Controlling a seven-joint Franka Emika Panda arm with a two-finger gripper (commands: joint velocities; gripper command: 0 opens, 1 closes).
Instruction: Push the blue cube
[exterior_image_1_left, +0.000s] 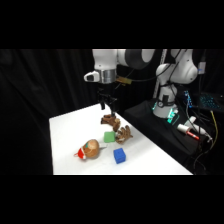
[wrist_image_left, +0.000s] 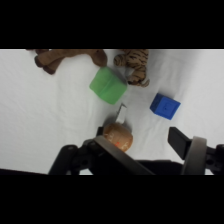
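The blue cube (exterior_image_1_left: 119, 155) sits on the white bench (exterior_image_1_left: 65, 130) nearest the front edge, a little toward the right side, standing alone with bare bench around it. Just left of it and slightly farther back lies the potato-like toy (exterior_image_1_left: 91, 147), brown with red at its lower left end. Beyond the cube, toward the middle of the bench, is the green block (exterior_image_1_left: 109, 136); the wrist view shows it close to the striped tiger toy (wrist_image_left: 134, 65) and a brown plush animal (wrist_image_left: 60, 57), both lying past it toward the far edge. In the side view the tiger lies to the right of the green block, near the right edge. Above the far part of the bench hangs the gripper (exterior_image_1_left: 107, 102), clear of the surface and well apart from the cube. In the wrist view the fingers (wrist_image_left: 181, 141) are spread with nothing between them, the potato-like toy below the left one and the cube beyond the right one.
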